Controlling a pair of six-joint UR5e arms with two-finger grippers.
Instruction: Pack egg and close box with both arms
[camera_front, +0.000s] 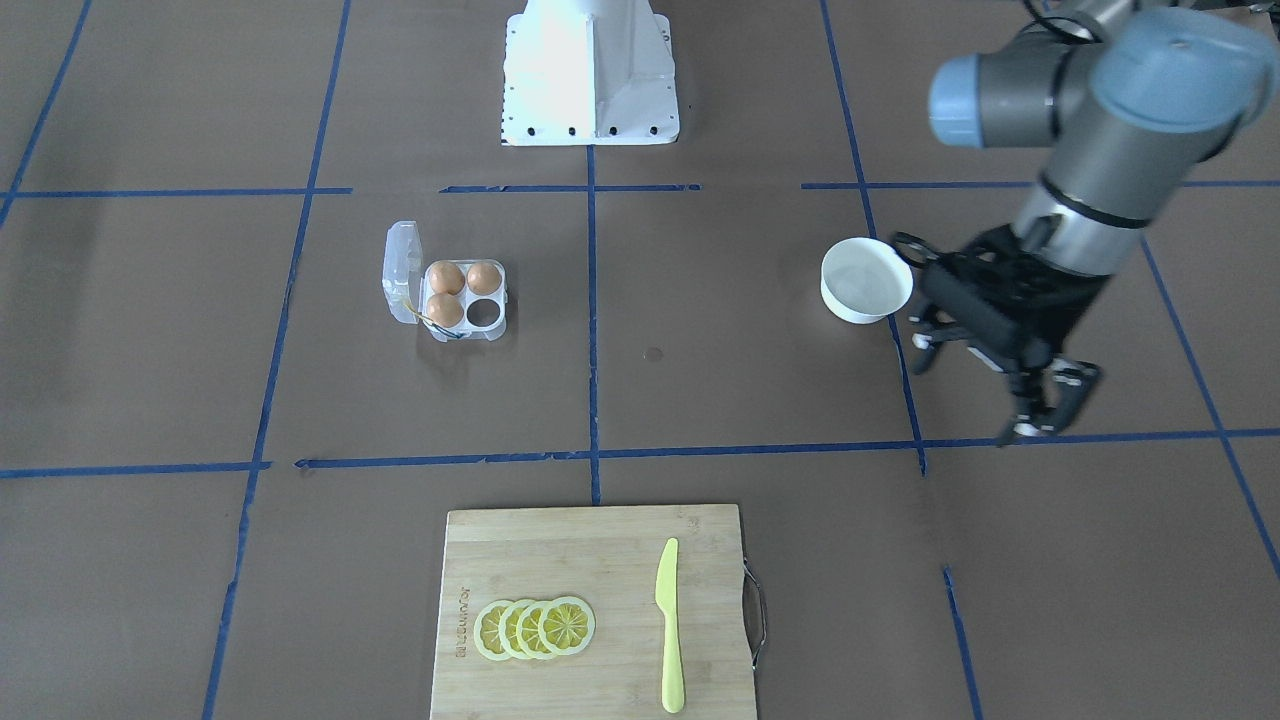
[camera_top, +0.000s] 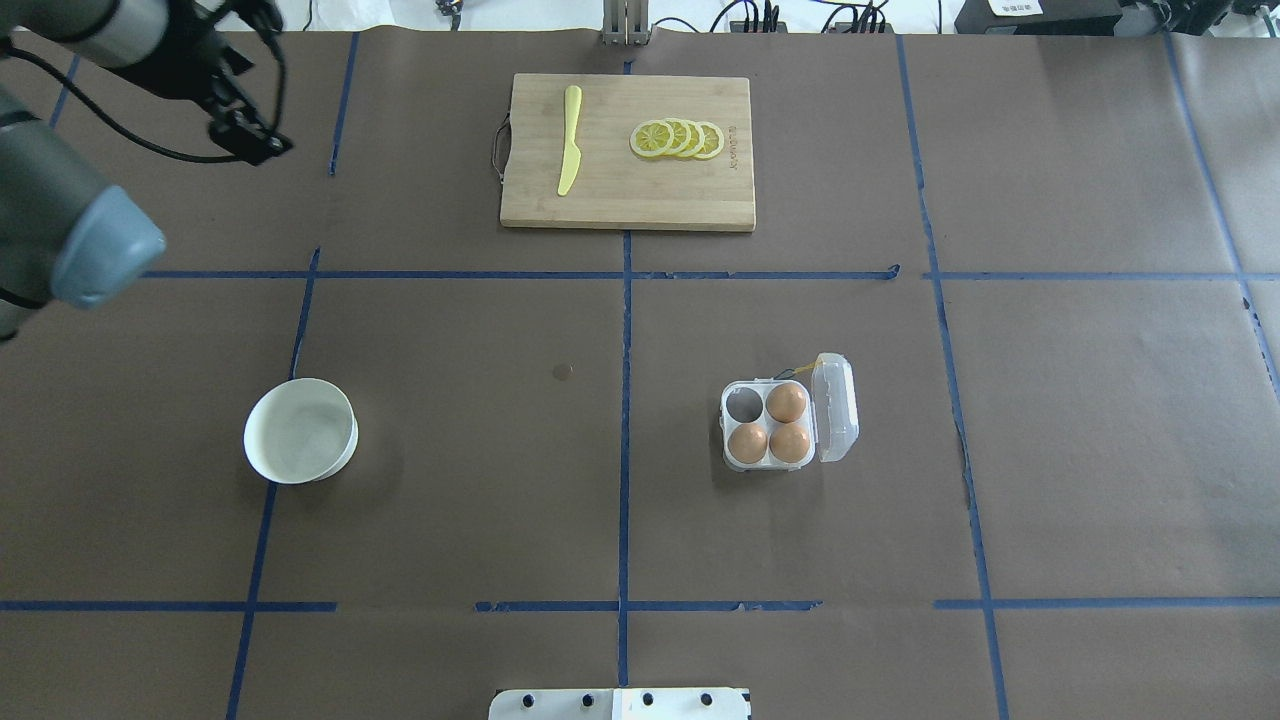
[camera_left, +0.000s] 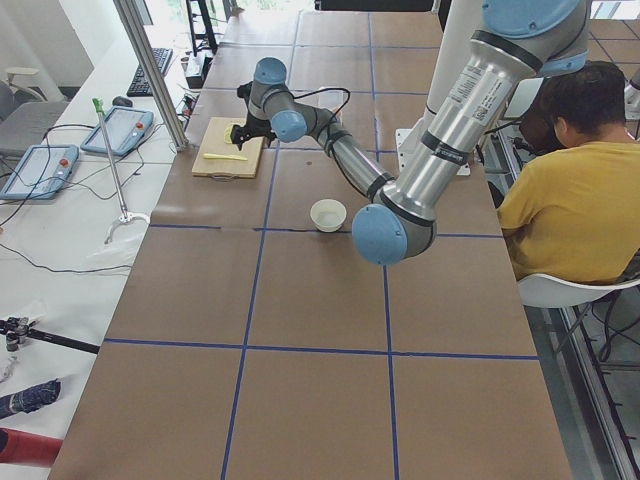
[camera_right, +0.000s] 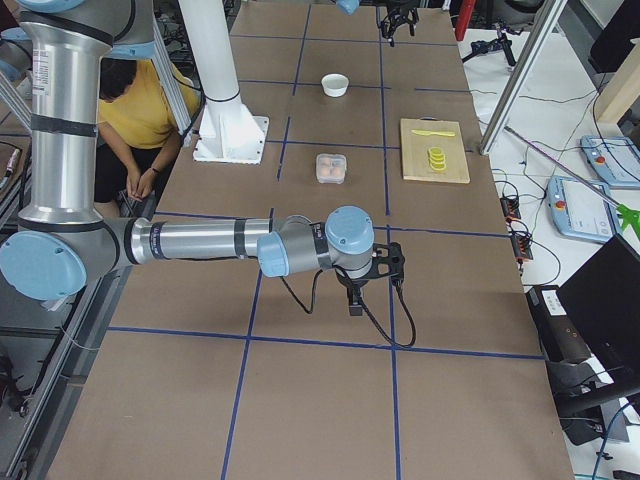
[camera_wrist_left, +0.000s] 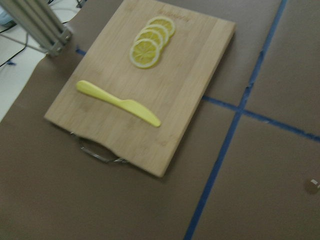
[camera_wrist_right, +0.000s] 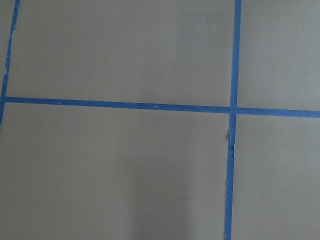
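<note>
- Left gripper (camera_front: 978, 392): fingers spread wide, nothing between them; white bowl (camera_front: 858, 310) just beside it, robot side
- Box (camera_front: 494, 322) well off toward the robot's right of that gripper, lid open, three eggs (camera_front: 446, 277) in, fourth cell vacant; bare brown paper between
- Right gripper (camera_right: 358, 292) over bare taped paper; its fingers are spread wide
- Cutting board (camera_front: 560, 560) brand mark unreadable

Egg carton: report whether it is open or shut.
Open: the clear lid lies swung aside, leaving three eggs and one empty cell uncovered.
</note>
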